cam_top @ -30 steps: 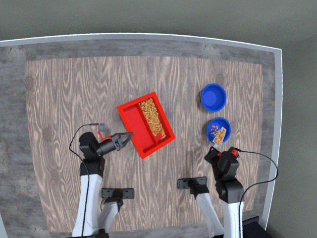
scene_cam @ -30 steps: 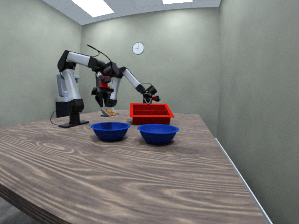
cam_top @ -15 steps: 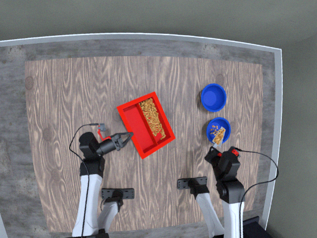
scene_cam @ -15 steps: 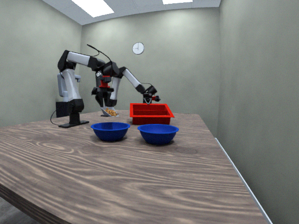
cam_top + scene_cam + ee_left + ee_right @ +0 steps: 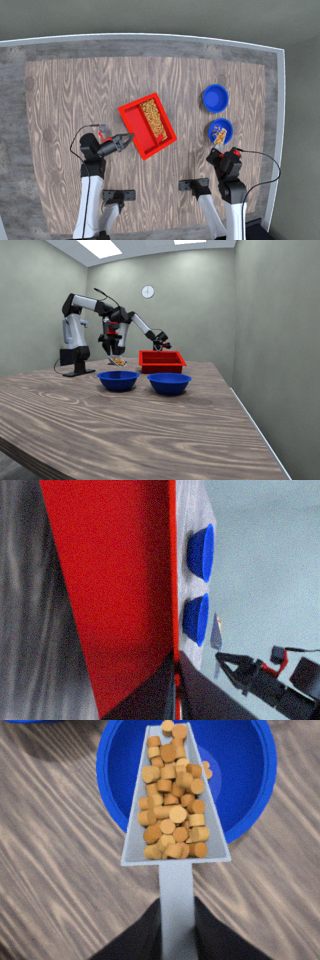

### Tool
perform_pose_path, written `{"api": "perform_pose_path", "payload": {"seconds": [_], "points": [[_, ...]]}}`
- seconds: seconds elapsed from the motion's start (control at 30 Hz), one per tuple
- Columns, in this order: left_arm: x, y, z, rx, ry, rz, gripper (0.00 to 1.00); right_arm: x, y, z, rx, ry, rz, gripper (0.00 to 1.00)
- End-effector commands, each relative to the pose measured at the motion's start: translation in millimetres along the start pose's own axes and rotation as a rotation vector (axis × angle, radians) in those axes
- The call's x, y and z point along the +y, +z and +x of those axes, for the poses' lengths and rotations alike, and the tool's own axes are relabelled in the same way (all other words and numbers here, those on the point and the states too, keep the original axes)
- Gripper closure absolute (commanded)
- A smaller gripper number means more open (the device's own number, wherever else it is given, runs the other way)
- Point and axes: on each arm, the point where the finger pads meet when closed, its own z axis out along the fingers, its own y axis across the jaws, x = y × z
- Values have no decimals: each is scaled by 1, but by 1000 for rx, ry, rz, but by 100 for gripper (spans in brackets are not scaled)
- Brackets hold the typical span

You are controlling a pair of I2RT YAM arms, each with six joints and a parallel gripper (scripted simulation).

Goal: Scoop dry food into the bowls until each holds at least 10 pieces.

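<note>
My right gripper (image 5: 215, 149) (image 5: 112, 354) (image 5: 177, 905) is shut on the handle of the grey scoop (image 5: 217, 847) (image 5: 111, 357) (image 5: 215, 636). The scoop is heaped with food pieces and tilts tip-down above the nearer blue bowl (image 5: 210, 129) (image 5: 118, 384) (image 5: 194, 621) (image 5: 250, 775). Several pieces lie in that bowl. The farther blue bowl (image 5: 216, 98) (image 5: 169, 385) (image 5: 200, 553) looks empty. Both stand upright. My left gripper (image 5: 133, 134) (image 5: 176, 658) is shut on the rim of the red box (image 5: 124, 117) (image 5: 162, 368) (image 5: 120, 580). The box lies flat.
The box has a divider; food pieces (image 5: 153, 117) fill much of its right compartment, and its left compartment holds none that I can see. The wooden table (image 5: 188, 116) lies between box and bowls. The arm bases (image 5: 130, 195) (image 5: 184, 185) stand at the near side.
</note>
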Motion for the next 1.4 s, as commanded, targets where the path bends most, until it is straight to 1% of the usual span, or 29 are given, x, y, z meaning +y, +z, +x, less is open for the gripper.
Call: {"api": "perform_pose_path", "payload": {"seconds": [0.0, 0.13, 0.17, 0.2, 0.37, 0.7, 0.73, 0.8, 0.83, 0.87, 1.07, 1.13, 1.27, 1.3, 1.37], "points": [[-40, -6, -7, -13, 117, 58, 100, 5, -10, -10, -6, 41, -17, 100], [-40, -6, -7, -13, 117, 58, 100, 7, -12, -12, -11, 54, -23, 100], [-40, -6, -7, -13, 117, 58, 100, 6, -13, -17, -32, 68, -19, 100], [-40, -6, -7, -13, 117, 58, 100, 6, -10, -11, -1, 60, -5, 100], [-40, -6, -7, -13, 117, 58, 100, 11, -12, -17, -2, 102, -25, 100], [-40, -6, -7, -13, 117, 58, 100, 11, -14, -18, 19, 152, -19, 100], [-40, -6, -7, -13, 117, 58, 100, 12, -18, -25, -16, 166, -30, 100], [-40, -6, -7, -13, 117, 58, 100, 13, -13, -18, 31, 164, -17, 100], [-40, -6, -7, -13, 117, 58, 100, 17, -14, -24, 10, 177, -34, 100], [-40, -6, -7, -13, 117, 58, 100, 15, -16, -19, 27, 175, -24, 100], [-40, -6, -7, -13, 117, 58, 100, 20, -15, -23, 30, 205, -32, 100], [-40, -6, -7, -13, 117, 58, 100, 16, -17, -23, 37, 229, -25, 100], [-40, -6, -7, -13, 117, 58, 100, 19, -16, -25, 41, 241, -26, 100], [-40, -6, -7, -13, 117, 58, 100, 18, -21, -29, 19, 251, -34, 100], [-40, -6, -7, -13, 117, 58, 100, 20, -15, -26, 51, 258, -24, 100]]}}
